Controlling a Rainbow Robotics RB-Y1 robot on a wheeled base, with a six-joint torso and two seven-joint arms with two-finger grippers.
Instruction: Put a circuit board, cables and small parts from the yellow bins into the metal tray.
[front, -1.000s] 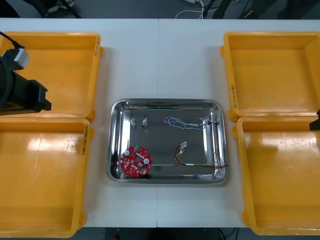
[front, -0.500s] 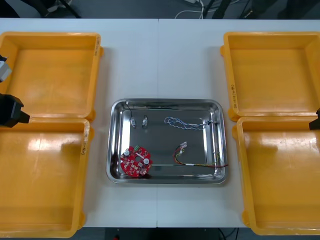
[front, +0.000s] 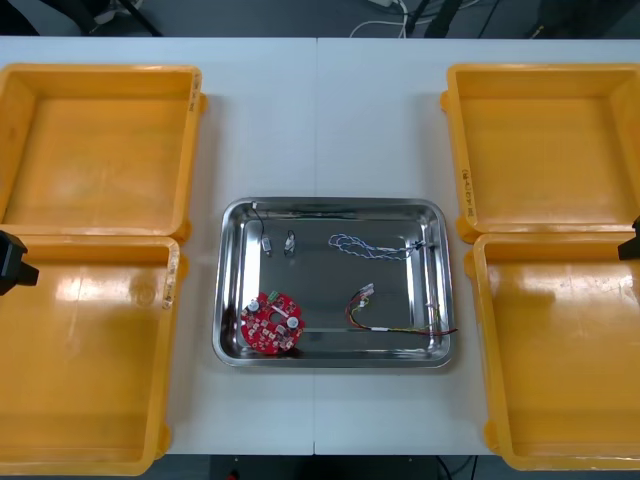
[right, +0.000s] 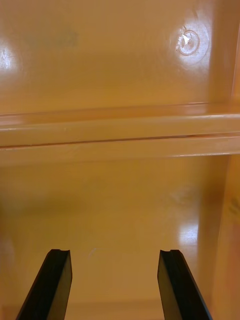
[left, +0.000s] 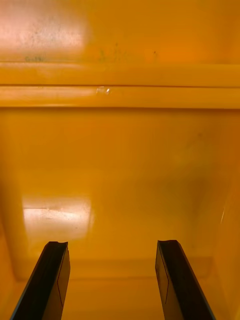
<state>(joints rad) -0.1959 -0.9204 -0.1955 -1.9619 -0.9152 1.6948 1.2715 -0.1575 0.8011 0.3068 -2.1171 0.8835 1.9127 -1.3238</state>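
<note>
Light, smooth table (front: 320, 120), flat and matte. On it four yellow bins (front: 190, 150): glossy plastic, squarish, rounded at the corners, two at each side, bare inside. Between them one metal tray (front: 335, 203), shiny, rectangular, with a rolled rim, well apart from both pairs of fingers.

In the tray:
- One round red circuit board (front: 271, 322), studded with small silvery pieces, in the near corner on the left arm's side.
- One twisted blue and white cable (front: 370, 246), a loose wavy line toward the right arm's side.
- One thin red and yellow cable (front: 380, 325), curving along the near wall, with a pale plug at one end.
- Two small metal parts (front: 267, 243), side by side but apart, toward the far wall.

Left gripper (left: 112, 244) at the table's left edge, where the two left bins meet. Left fingers (left: 50, 280) black, flat, spread wide, holding nothing. Glossy bin floor between and beyond them, then a double ridge of two rims.

Right gripper (right: 115, 251) at the right edge, likewise placed. Right fingers (right: 50, 285) also spread wide and empty, with the same floor and ridge beyond.
</note>
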